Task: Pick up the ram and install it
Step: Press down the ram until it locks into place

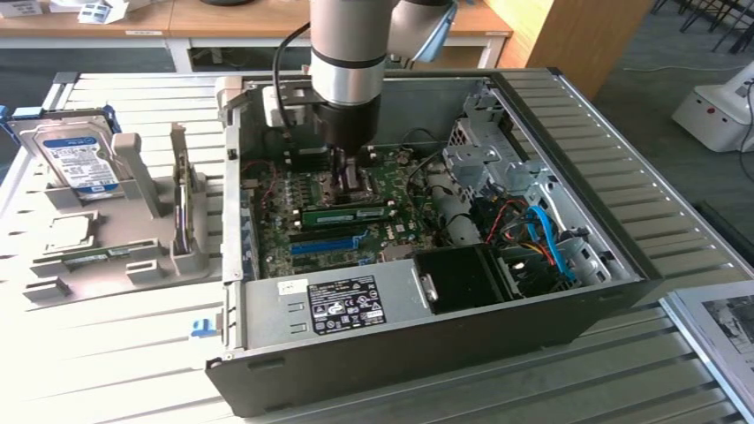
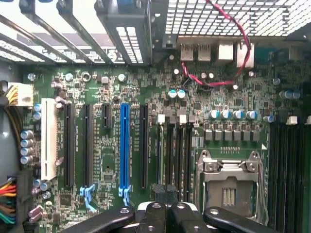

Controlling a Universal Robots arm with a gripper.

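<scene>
Closest to my wrist camera, the gripper (image 2: 167, 213) has its fingers (image 2: 154, 216) pressed together with nothing between them, hovering over the motherboard (image 2: 146, 145). From outside, I see the ram (image 1: 348, 214) lying seated on that motherboard inside the computer case (image 1: 566, 291), just below the gripper (image 1: 345, 181).

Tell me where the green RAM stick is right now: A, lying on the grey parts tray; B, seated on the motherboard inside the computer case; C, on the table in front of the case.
B: the RAM stick lies across the motherboard inside the computer case, just below the gripper.
</scene>
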